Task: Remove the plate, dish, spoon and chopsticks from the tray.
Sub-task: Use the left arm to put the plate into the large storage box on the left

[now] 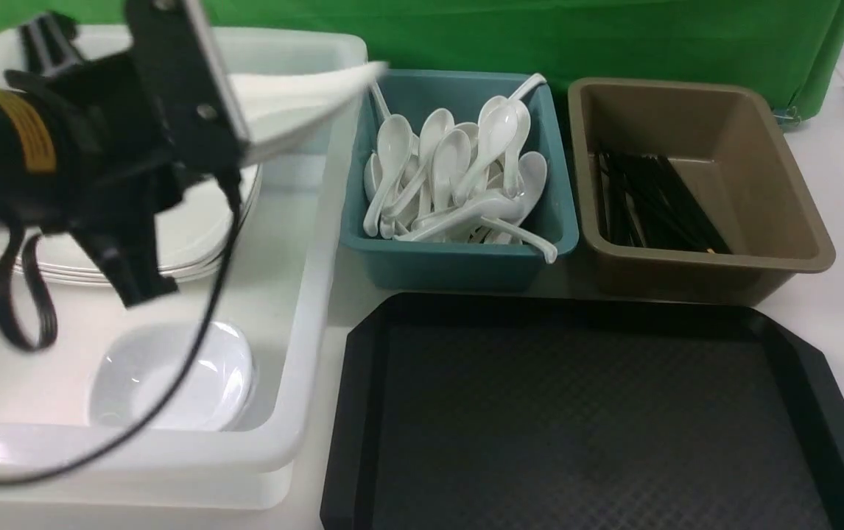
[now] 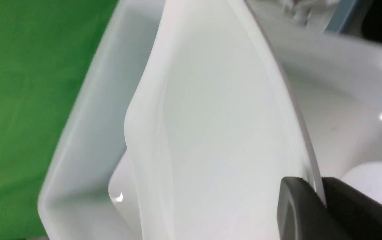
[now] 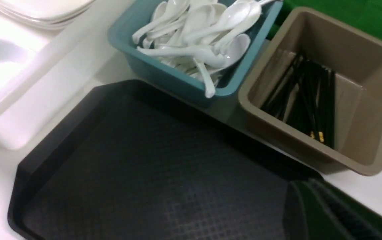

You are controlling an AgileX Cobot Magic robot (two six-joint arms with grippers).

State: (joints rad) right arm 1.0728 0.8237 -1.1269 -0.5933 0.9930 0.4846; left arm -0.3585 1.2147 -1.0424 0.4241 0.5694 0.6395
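Pinching the tilted plate (image 2: pixel 217 116) is the left end effector (image 2: pixel 322 200); the right end effector (image 3: pixel 307 200) seems clenched.

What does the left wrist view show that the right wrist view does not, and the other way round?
Only the left wrist view: the plate, tilted on edge and pinched at its rim by the left end effector.
Only the right wrist view: the brown bin holding the chopsticks.
Both: the white bin, the green backdrop, the teal bin full of spoons, and the black tray, bare over the part shown.
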